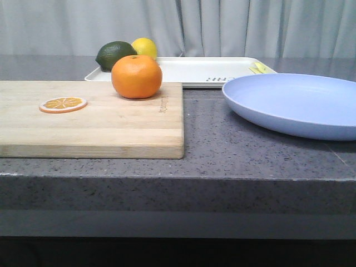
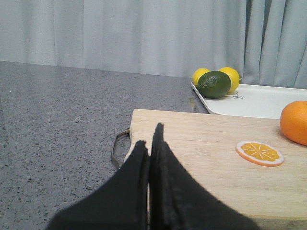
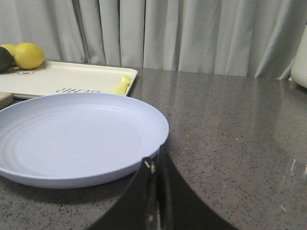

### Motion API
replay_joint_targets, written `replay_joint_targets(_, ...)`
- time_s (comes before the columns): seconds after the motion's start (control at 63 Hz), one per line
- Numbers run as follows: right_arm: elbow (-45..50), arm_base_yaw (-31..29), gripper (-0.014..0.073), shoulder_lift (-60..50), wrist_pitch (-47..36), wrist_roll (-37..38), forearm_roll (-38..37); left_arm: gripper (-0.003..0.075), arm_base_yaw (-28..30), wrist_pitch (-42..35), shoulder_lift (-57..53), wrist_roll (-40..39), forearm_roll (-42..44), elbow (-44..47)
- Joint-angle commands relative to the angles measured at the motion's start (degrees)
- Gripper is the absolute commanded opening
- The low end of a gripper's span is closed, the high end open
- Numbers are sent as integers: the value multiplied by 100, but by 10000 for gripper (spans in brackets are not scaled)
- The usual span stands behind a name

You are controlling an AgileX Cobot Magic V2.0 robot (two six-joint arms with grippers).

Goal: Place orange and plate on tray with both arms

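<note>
Sitting stem dimple up on the wooden cutting board's far right corner, the orange lies at two o'clock from the closed left gripper. Lavender-blue plate rests flat, touching the closed right gripper. White tray lies behind, lengthwise left-right.

Only the two tools show, each from its own wrist camera. The left tool is matte black — two broad fingers that widen toward the camera and taper to narrow, slightly uneven tips, their facing edges meeting along a thin pale seam. The right tool is the same black, its fingers flaring out in smooth curves from slim tips — a small light glint shows on the inner edge near one tip.
</note>
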Motion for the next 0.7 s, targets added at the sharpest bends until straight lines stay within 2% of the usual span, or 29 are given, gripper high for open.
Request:
replay_joint_targets(0.0,-140,-1,-65,-107,-598,-15,-20,-20,11,-563,-110,-43,-41,167)
replay_joint_targets(0.159,-150,-1,-65,-107,-805,-15,-20,-20,11,-1112,-110,-43,-41,129)
replay_joint_targets(0.254,-332,-1,-65,-107,-748,-15,-20,-20,11,-1071,-110,-43,-41,-117)
replay_joint_targets(0.365,-817,-1,-65,-107,-340,-15,-20,-20,11,-619,-83,-43,-41,-744)
replay_joint_targets(0.492,-1697,-1,-65,-28,481,-15,-20,-20,11,-18,97,-43,0,-1615)
replay_joint_targets(0.683,-3031,-1,-65,610,1455,-27,-20,-20,11,1394,979,-33,159,-3181)
